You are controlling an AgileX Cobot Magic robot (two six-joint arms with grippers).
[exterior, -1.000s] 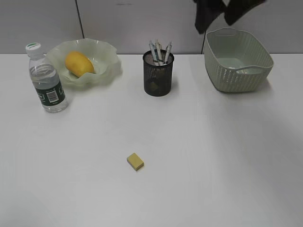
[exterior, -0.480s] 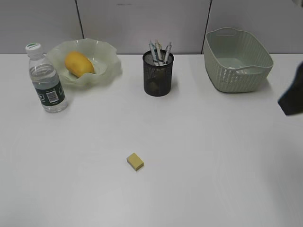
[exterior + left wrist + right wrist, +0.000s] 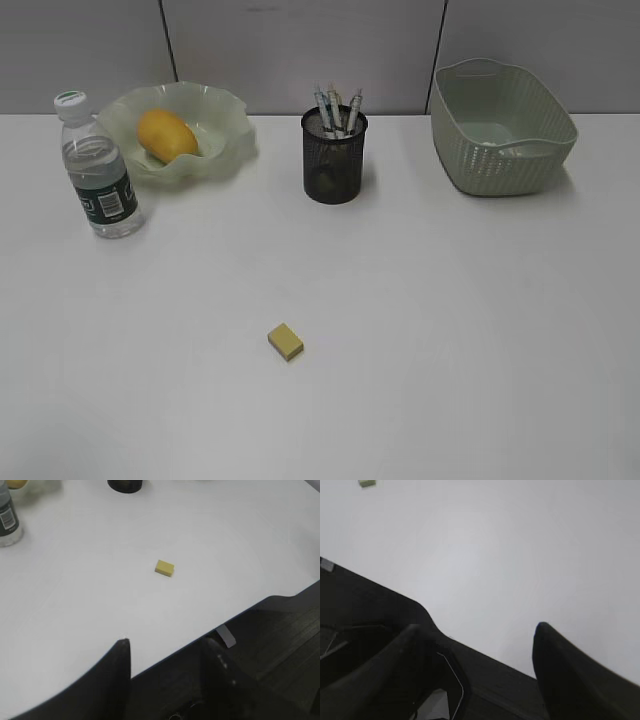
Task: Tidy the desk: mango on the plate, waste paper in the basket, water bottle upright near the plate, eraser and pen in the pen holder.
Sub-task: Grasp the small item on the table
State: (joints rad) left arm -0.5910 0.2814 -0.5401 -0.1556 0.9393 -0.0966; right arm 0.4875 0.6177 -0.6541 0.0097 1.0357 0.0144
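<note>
Far left, the bottle (image 3: 97, 168) stands by the plate (image 3: 228, 122) holding the mango (image 3: 166, 134). The eraser (image 3: 286, 342) lies mid-desk. The right pincer (image 3: 475, 640) has withdrawn from the basket (image 3: 503, 128); both pincers, including the left pincer (image 3: 165, 655), gape empty.

No legible text; print on the water bottle (image 3: 101, 183) label too small.

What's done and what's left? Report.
Done: mango sits on the plate, bottle stands upright beside it, pens are in the holder. No paper shows on the desk; the basket's inside is partly hidden. In hand: nothing; both grippers, left and right, are open and empty. Left: the eraser, lying on the desk.
</note>
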